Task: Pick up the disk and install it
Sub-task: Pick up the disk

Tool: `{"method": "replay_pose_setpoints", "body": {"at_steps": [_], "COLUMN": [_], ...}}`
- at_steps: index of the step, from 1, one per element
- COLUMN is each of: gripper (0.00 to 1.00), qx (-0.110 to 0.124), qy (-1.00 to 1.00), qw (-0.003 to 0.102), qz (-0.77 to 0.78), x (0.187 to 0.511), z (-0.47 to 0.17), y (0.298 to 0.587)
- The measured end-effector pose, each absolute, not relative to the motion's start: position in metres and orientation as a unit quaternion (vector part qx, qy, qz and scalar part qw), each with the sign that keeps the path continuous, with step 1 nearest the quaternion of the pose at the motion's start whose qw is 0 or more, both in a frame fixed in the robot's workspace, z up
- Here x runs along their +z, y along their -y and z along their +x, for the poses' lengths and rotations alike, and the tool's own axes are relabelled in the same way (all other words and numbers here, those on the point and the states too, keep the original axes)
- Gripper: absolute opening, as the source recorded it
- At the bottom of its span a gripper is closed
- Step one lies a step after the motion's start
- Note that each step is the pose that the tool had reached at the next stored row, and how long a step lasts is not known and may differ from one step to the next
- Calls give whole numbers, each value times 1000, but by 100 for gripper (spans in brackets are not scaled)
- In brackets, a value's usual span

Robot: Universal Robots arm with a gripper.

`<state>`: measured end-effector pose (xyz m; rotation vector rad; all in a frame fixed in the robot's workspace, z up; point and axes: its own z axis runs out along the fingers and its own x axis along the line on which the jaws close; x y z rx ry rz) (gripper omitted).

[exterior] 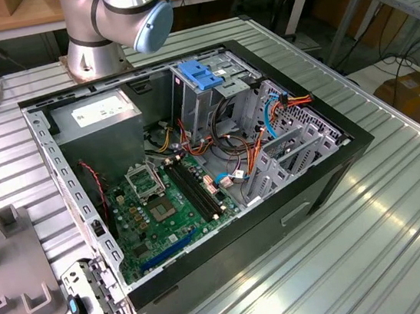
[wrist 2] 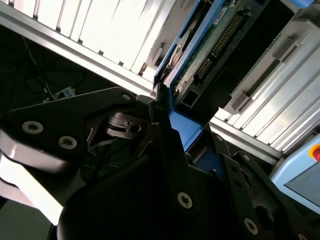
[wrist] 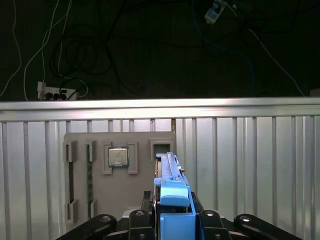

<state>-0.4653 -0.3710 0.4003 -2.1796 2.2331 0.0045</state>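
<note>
- Exterior view's left: a grey fixture plate (exterior: 15, 268) with raised blocks lies on the ribbed aluminium table (exterior: 376, 243). Just beside it, a metal bracket (exterior: 97, 296) with a small blue clip leans at the near corner of the computer case (exterior: 307, 190).
- In the first wrist view the fixture plate (wrist: 80, 142) carries slotted holders, with a processor chip (wrist: 118, 156) seated in one. The disk (wrist: 170, 175) appears edge-on in front of the plate, its bright blue rail facing the camera. Whether it touches the plate cannot be told.
- The gripper (wrist: 174, 207) clamps the disk from both sides. In the second wrist view, one of the black fingers (wrist 2: 165, 150) presses against the blue rail, and the disk's (wrist 2: 215, 45) green circuit board and connector extend beyond the gripper (wrist 2: 165, 115).
- Centre of the exterior view: the case lies open on its side. The power supply (exterior: 100, 117) sits in a far corner and the motherboard (exterior: 163, 210) lies flat on the floor of the case.
- Behind the case stands the arm (exterior: 118, 14), showing its base and a silver joint with a blue cap.
- Right of centre: the drive cage (exterior: 211, 106) stands upright with a light-blue latch (exterior: 200, 73) on top. Orange cables (exterior: 253, 159) and a thin blue cable (exterior: 268, 114) run beside it.
- Exterior view's right: the ribbed table surface runs on past the case.
</note>
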Motion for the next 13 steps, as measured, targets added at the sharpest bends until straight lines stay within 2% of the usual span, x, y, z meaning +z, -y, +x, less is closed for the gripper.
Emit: {"method": "replay_pose_setpoints", "body": {"at_steps": [13], "gripper": [37], "qx": [1], "qy": [-716], "qw": [11], "qz": [-698], "x": [411], "z": [-465], "y": [371]}}
